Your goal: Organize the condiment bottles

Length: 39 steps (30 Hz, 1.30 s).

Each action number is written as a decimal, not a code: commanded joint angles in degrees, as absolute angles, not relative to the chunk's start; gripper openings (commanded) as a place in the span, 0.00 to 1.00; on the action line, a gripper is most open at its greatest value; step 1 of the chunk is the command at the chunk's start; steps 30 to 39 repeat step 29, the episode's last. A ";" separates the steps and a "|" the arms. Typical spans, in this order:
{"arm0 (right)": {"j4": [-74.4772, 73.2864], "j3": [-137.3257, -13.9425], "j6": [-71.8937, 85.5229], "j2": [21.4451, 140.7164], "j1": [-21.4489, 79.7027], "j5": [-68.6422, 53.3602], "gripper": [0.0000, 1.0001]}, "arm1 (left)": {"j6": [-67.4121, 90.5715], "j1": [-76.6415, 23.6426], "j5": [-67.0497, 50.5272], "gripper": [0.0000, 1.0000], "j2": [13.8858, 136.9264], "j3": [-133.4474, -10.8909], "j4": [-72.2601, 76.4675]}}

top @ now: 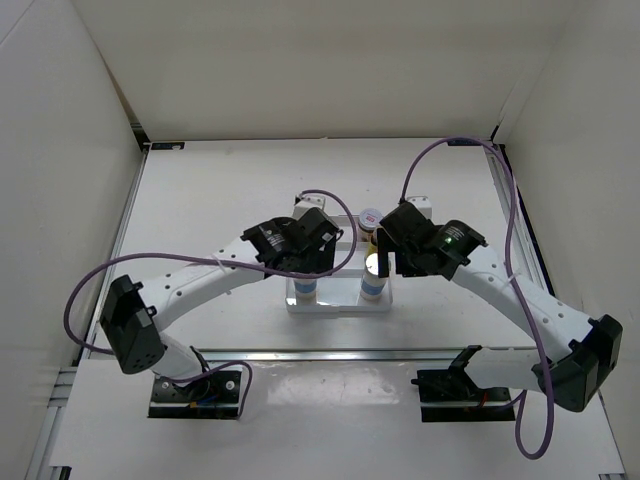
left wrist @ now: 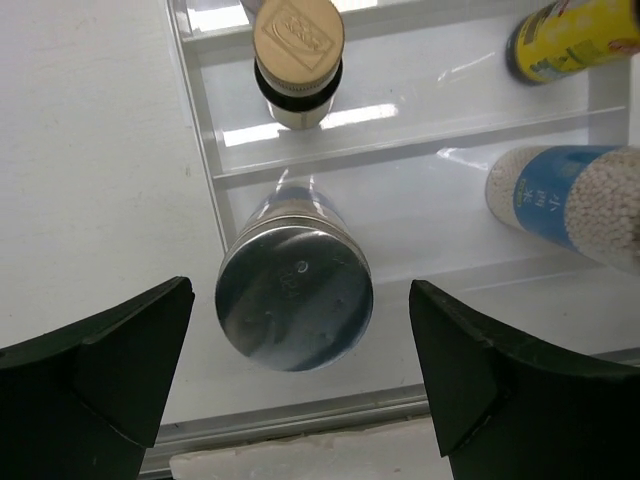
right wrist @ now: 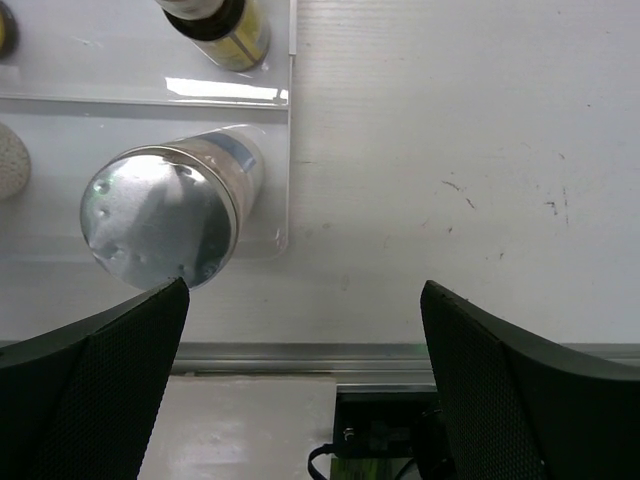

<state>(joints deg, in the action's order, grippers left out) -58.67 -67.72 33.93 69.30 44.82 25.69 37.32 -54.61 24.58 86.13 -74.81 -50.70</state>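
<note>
A silver-capped shaker (left wrist: 294, 310) is standing upright in the near slot of the tray (left wrist: 400, 150). The left gripper (left wrist: 300, 288) is hovering over it, jaws spread wide either side of the cap, gripping nothing. The second shaker (right wrist: 160, 215) is sitting at that slot's right end, and the right gripper (right wrist: 305, 290) is hanging open just beside it. Should the left arm lift away crookedly, a finger could clip the cap and topple the shaker. I'm counting two shakers, two slim yellow-labelled bottles (left wrist: 297, 60) in the slot behind, and one whitish-lidded jar (top: 370, 215); any other is hidden.

White arm links (top: 200, 280), black joints (top: 130, 325), purple cables (top: 68, 305), green light (top: 447, 239) on right wrist, black wedge-shaped tool fingers (left wrist: 100, 360).
</note>
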 commanded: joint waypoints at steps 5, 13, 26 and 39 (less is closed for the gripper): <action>-61.61 -71.01 34.89 70.40 45.18 31.10 1.00 | 31.83 -54.93 33.83 1.00 75.07 -80.15 -50.45; -62.13 -71.72 32.52 68.20 45.18 36.21 1.00 | 25.84 -54.40 47.71 1.00 66.46 -79.63 -50.45; -60.21 -77.87 27.08 68.82 44.65 43.42 1.00 | 20.74 -47.29 60.56 1.00 49.49 -58.97 -39.20; -59.07 -77.87 26.37 68.82 44.12 44.03 1.00 | 18.20 -46.24 61.52 1.00 46.77 -56.96 -37.11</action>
